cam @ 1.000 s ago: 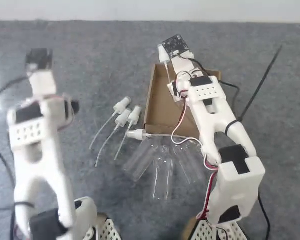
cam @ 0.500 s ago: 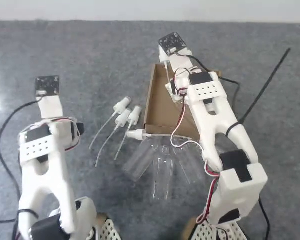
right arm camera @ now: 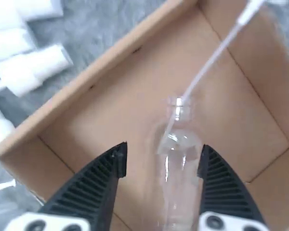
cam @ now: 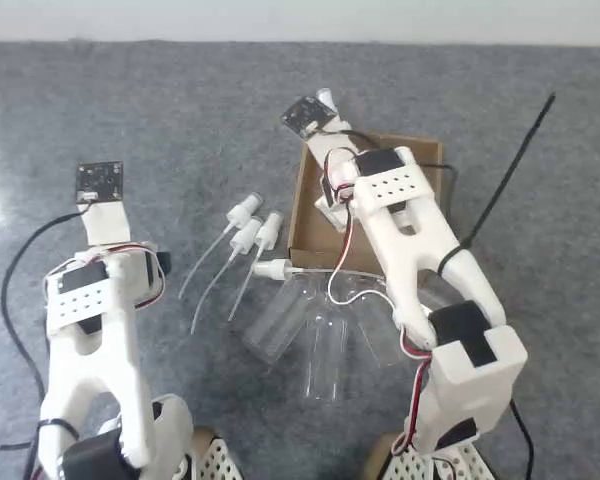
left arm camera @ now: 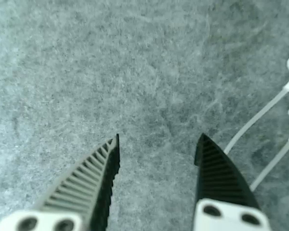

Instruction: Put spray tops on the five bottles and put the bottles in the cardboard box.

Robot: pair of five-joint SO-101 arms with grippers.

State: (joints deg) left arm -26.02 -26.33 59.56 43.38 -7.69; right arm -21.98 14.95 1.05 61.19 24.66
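While the right gripper (right arm camera: 164,146) is part open around the bottle (right arm camera: 176,183) between its jaws in the cardboard box (right arm camera: 86,82), the protruding spray top (right arm camera: 216,52) likely needs seating.

Five spray tops (cam: 245,207); perhaps five bottles (cam: 325,355) (one boxed); one cardboard box (cam: 300,205)

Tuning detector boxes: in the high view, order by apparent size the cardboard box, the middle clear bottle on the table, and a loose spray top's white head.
1. cardboard box, partly behind the right arm
2. clear bottle
3. spray top's white head, clearly smallest
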